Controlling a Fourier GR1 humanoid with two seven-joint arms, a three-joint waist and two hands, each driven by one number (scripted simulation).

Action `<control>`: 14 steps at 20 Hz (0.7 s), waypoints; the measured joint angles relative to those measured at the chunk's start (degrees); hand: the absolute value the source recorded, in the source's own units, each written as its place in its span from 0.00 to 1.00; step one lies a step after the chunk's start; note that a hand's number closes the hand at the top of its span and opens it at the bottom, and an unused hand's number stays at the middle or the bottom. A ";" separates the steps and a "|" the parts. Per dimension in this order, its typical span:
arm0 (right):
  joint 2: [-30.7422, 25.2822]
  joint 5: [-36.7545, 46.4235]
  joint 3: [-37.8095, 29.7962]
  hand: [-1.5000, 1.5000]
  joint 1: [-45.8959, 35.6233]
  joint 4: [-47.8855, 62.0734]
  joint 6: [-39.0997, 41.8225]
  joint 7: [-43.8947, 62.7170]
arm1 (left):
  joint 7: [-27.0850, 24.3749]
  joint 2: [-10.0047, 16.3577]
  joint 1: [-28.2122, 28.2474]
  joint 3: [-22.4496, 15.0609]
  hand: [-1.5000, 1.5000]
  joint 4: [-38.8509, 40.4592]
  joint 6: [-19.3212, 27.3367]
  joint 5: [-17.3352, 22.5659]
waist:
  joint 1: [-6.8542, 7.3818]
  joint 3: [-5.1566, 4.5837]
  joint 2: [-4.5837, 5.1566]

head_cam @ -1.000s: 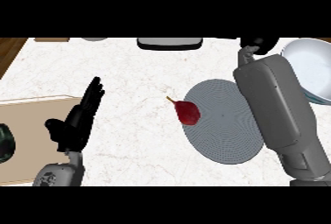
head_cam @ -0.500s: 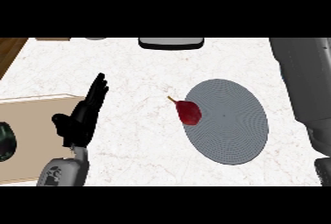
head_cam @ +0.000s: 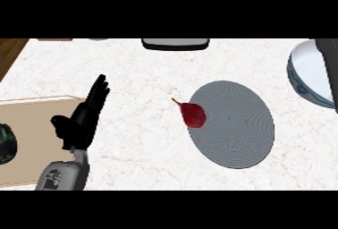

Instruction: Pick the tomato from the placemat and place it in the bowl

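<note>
A dark red tomato [head_cam: 193, 114] with a short stem lies on the left edge of the round grey placemat [head_cam: 238, 129]. The white bowl [head_cam: 305, 78] with a blue-grey rim stands at the far right, cut off by the view's edge. My left hand [head_cam: 80, 120] rests open, fingers up, well to the left of the tomato and touching nothing. Of my right arm only a grey strip of forearm [head_cam: 328, 67] shows, crossing the bowl at the right edge; its hand is out of view.
A tan cutting board [head_cam: 33, 129] lies at the left with a dark round object [head_cam: 5, 144] on it. A black and grey appliance [head_cam: 175, 43] sits at the counter's far edge. A wooden strip [head_cam: 10, 53] borders the top left.
My right arm has swung from over the placemat out to the right edge, uncovering the placemat and the bowl. Tomato and left hand have stayed put.
</note>
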 measured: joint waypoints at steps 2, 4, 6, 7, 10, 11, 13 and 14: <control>-1.87 1.01 -0.07 1.00 0.42 3.18 0.30 -1.16 | -0.07 0.58 -0.33 0.55 0.50 0.29 -0.85 0.66 | 0.17 0.01 0.11; -3.71 1.40 -0.54 1.00 1.45 5.61 -0.12 -3.09 | -0.76 0.12 0.48 -0.01 0.50 0.22 -0.37 -0.06 | 0.22 0.02 0.13; -4.89 1.53 -1.28 1.00 2.90 7.80 -1.59 -4.69 | -1.19 -0.31 0.67 -0.33 0.50 0.05 0.05 -0.49 | 0.20 0.03 0.13; -5.46 1.51 -1.72 1.00 3.53 8.75 -2.33 -5.45 | -0.54 -0.31 0.55 -0.33 0.50 -0.48 0.03 -0.40 | 0.20 0.04 0.12; -7.03 1.09 -3.37 1.00 5.27 12.28 -5.06 -8.17 | -0.38 -0.85 0.73 -1.07 0.50 -0.71 0.56 -1.22 | 0.29 0.06 0.16; -7.73 1.06 -3.86 1.00 5.84 13.80 -5.96 -9.22 | -0.93 -0.70 0.94 -1.00 0.50 -0.55 0.35 -1.21 | 0.41 0.06 0.22; -9.06 0.94 -4.70 1.00 6.60 16.65 -7.18 -11.41 | -0.92 -0.80 0.26 -0.95 0.50 0.06 0.33 -1.25 | 0.50 0.08 0.31; -9.67 0.85 -5.12 1.00 6.60 18.13 -7.52 -12.35 | -0.63 -0.78 0.27 -0.98 0.50 -0.28 0.33 -1.28 | 0.60 0.08 0.32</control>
